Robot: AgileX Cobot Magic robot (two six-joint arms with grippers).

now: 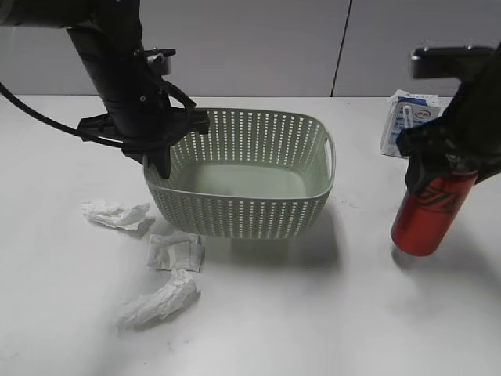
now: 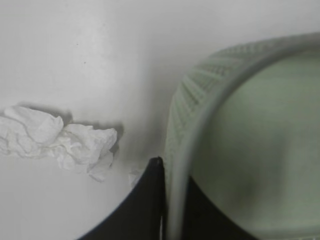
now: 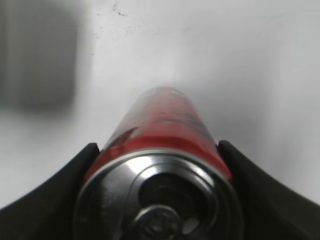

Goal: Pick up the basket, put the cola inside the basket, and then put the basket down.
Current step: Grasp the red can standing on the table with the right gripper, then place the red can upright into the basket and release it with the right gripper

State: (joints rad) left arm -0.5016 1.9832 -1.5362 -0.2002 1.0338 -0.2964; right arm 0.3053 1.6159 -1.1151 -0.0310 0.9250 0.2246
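The pale sage-green perforated basket (image 1: 235,211) is held up off the table, over its middle, empty. My left gripper (image 1: 160,153) is shut on its left rim, one finger outside the wall and one inside. The left wrist view shows the rim running between the two dark fingers (image 2: 172,172) and the basket wall (image 2: 200,100). The red cola can (image 1: 427,215) is to the right of the basket, tilted, its base low over the table. My right gripper (image 1: 438,164) is shut on its upper part. The right wrist view shows the can's silver top and red side (image 3: 165,125) between the fingers (image 3: 157,146).
A white-and-blue drink carton (image 1: 407,117) stands at the back right behind the can. Crumpled white tissues lie left and in front of the basket (image 1: 116,213) (image 1: 176,252) (image 1: 160,301); one shows in the left wrist view (image 2: 55,137). A grey wall runs behind the table.
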